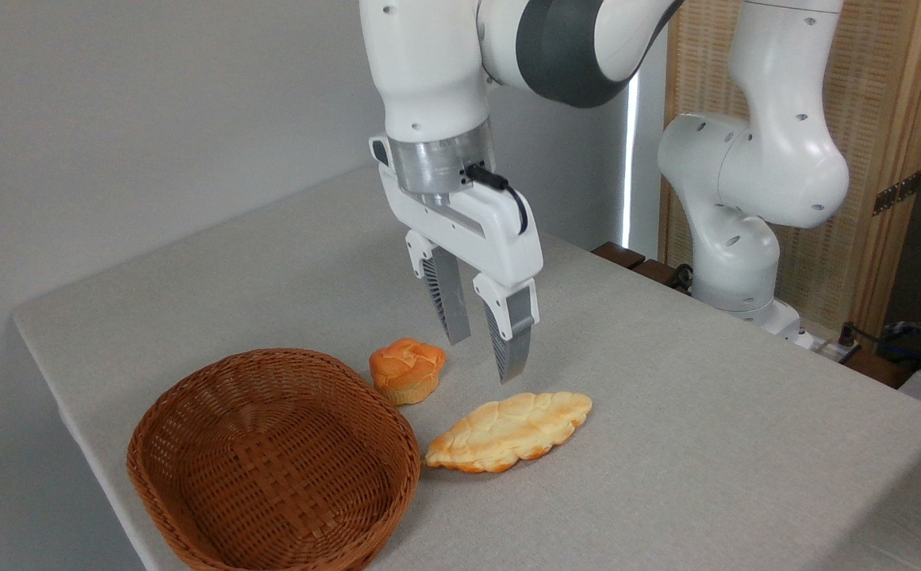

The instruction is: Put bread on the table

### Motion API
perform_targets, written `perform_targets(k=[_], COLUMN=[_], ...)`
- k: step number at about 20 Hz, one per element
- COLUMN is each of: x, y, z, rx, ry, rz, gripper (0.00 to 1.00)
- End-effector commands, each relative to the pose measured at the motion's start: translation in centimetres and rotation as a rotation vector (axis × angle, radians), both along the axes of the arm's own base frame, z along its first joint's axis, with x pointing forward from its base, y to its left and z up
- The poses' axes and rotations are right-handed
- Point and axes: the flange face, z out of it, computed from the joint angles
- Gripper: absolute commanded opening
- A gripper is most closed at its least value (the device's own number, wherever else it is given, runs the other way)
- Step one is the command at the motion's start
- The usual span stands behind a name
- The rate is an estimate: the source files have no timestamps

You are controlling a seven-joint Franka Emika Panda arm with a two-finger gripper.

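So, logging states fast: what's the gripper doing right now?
Gripper: open, holding nothing, above the bread on the table.

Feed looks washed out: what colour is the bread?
Pale cream with golden-brown edges; the fixed camera shows it.

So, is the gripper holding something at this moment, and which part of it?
Nothing is held. The gripper hangs open and empty above the table; the bread lies flat on it, beside the basket.
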Motion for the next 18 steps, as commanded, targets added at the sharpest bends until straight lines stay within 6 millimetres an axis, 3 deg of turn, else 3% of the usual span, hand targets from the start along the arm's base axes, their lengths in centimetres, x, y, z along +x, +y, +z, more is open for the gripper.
perform_targets(k=[1, 6, 9, 12, 18], x=[1.2, 3.1, 5.8, 7.7, 8.7], y=[-1.3, -4.4, -5.2, -5.9, -8.4], z=[5.5, 9.3, 11.9, 12.9, 12.8], rx=[-0.004, -0.035, -0.062, -0.066, -0.068], ry=[-0.082, -0.065, -0.048, -0.062, -0.064], rz=[0.097, 0.072, 0.123, 0.133, 0.092], gripper=[1.0, 1.0, 1.0, 1.0, 1.0])
